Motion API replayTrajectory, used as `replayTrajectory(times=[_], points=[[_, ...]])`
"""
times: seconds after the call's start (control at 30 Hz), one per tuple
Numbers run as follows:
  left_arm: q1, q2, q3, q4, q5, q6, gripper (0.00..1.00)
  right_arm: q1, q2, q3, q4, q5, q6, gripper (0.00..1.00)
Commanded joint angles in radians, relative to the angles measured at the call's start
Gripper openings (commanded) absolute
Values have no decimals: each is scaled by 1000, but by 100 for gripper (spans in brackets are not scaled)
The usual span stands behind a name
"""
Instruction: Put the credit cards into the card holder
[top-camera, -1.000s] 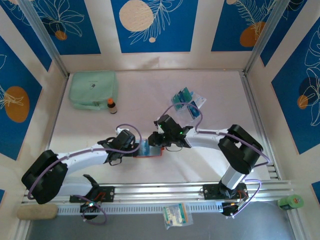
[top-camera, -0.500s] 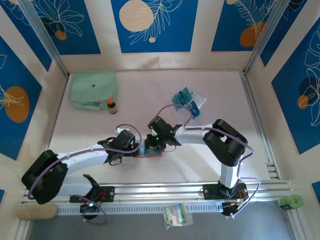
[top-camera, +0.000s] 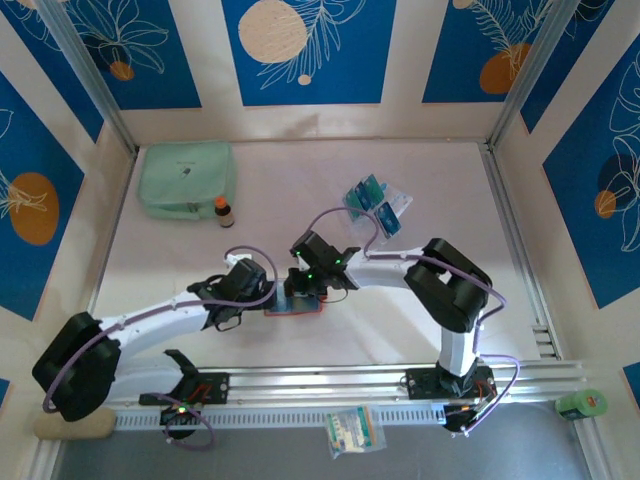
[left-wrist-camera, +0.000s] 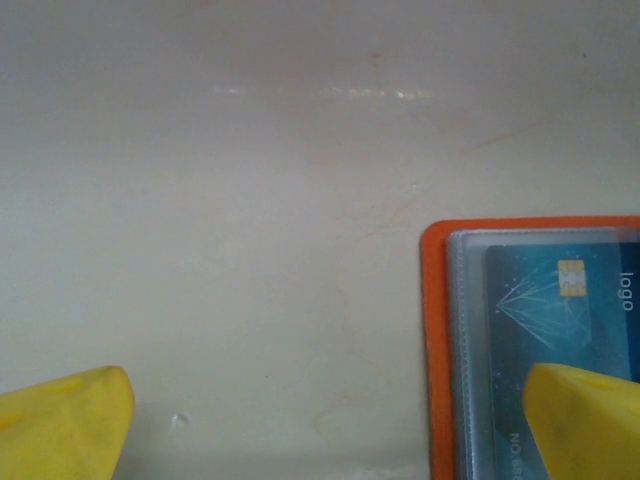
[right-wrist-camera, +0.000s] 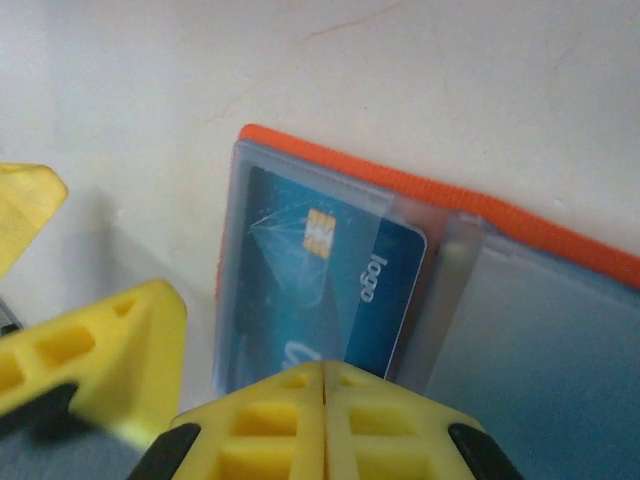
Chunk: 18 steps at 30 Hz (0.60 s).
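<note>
Open and flat on the pale table (top-camera: 400, 320): the orange card holder (top-camera: 296, 306), between the two hands; inside its clear left pocket, a blue credit card (right-wrist-camera: 320, 290) with a small gold chip and the word "logo".

Right hand (top-camera: 299, 290) clenched just above the card holder; yellow fingers (right-wrist-camera: 385, 420) pressed together along one seam, nothing visible between them; tips right at the near edge of the blue credit card, contact or no contact impossible to tell.

Left hand (top-camera: 270, 298) released, spread wide at the left edge of the card holder; one yellow finger (left-wrist-camera: 585, 420) over the orange border and the pocket, the other over bare table beside it; nothing held.

Well apart from the card holder, beyond it and to the right: the other credit cards (top-camera: 368, 192), teal and blue, lying on a white-and-blue sachet (top-camera: 396, 205).

Far from the card holder, beyond it and to the left: a mint-green pouch (top-camera: 185, 178); just beside the pouch, upright, a small brown bottle (top-camera: 219, 211) with an orange cap.
</note>
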<state>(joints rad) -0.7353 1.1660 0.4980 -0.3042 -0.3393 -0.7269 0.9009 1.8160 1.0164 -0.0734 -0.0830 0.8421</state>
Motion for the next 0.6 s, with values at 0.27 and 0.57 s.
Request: replayTrajectory(times=[0.27, 0.57], points=[[13, 29, -5, -78, -41, -61, 100, 8, -44, -33, -48, 26, 11, 7], [17, 68, -7, -84, -51, -80, 100, 13, 7, -10, -63, 38, -4, 7]])
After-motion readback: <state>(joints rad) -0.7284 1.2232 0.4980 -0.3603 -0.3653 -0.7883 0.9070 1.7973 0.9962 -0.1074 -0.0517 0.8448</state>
